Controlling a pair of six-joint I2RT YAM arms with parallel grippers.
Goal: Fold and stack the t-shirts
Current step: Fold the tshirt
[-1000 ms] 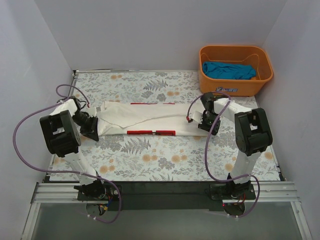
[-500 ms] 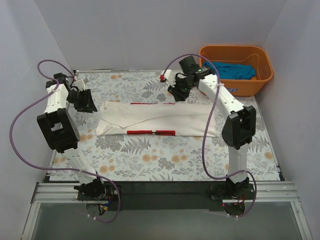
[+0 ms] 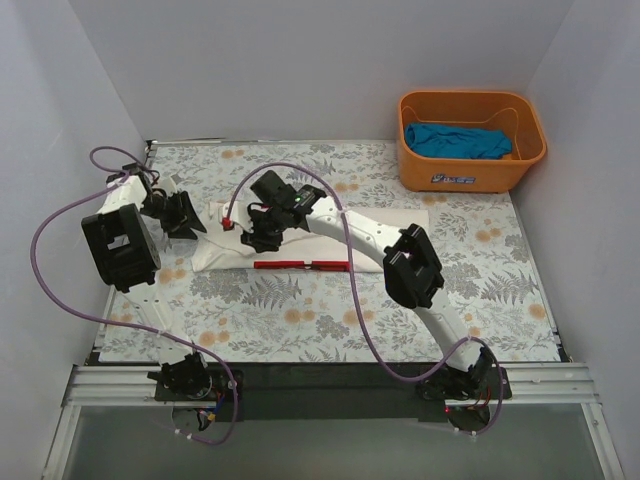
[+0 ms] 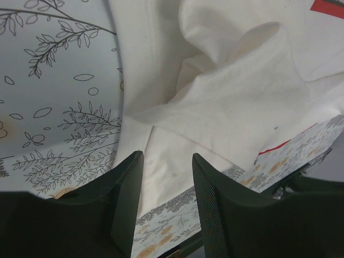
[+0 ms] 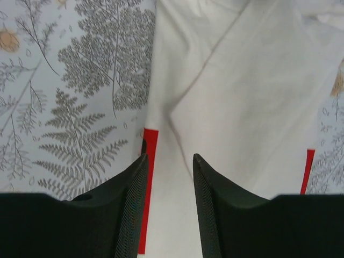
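Just one white t-shirt (image 3: 222,252), one teal t-shirt (image 3: 455,140)

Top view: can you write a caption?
Left gripper and right gripper over a white shirt on the table; blue shirt in the basket.

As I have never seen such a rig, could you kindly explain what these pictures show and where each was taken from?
Two robot arms stand at the near edge of a table covered with floral cloth. The wide picture comes from a fixed camera above and behind them; the two close-ups come from a camera on each wrist. A large white cloth t-shirt with red trim lies folded into a long strip. The left hand and right hand are over its left end, open, holding nothing. A teal-blue shirt lies in the orange plastic basket, far right.
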